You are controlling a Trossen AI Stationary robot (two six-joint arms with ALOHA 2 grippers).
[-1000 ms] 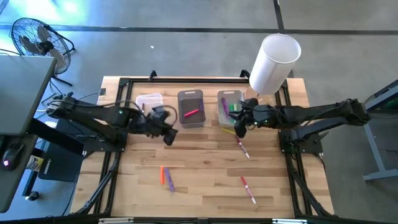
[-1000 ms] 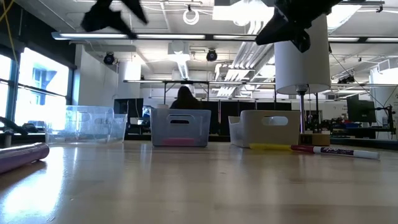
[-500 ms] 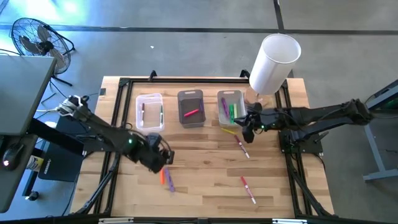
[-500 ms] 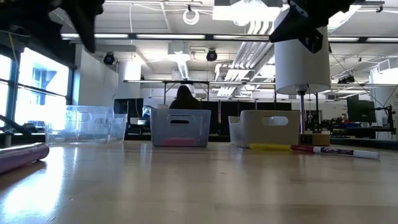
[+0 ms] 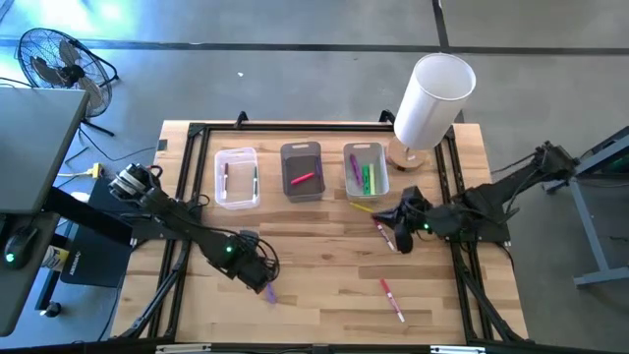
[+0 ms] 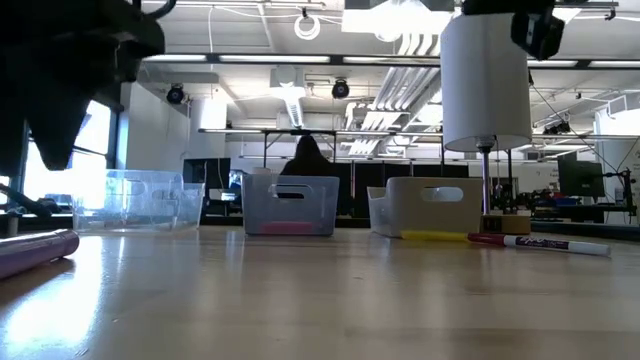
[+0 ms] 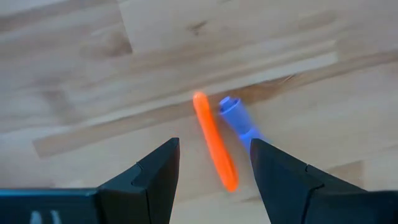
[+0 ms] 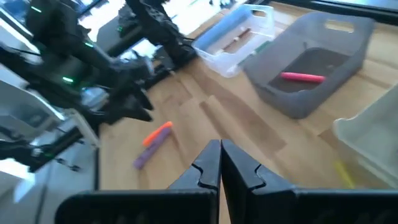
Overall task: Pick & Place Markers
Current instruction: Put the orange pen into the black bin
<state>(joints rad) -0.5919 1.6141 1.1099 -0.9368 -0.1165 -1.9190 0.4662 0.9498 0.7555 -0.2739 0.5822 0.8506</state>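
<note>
Orange marker (image 7: pixel 214 140) between left fingers (image 7: pixel 155 174) — untouched.

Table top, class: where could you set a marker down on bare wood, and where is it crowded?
Free: the wood in front of the three bins, between the left gripper and the red marker; also the table's left front corner. Crowded: around the orange marker and purple marker, and near the right gripper.

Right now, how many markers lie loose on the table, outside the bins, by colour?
orange marker: 1
purple marker: 1
yellow marker: 1
red-and-white markers: 2
Total: 5
</note>
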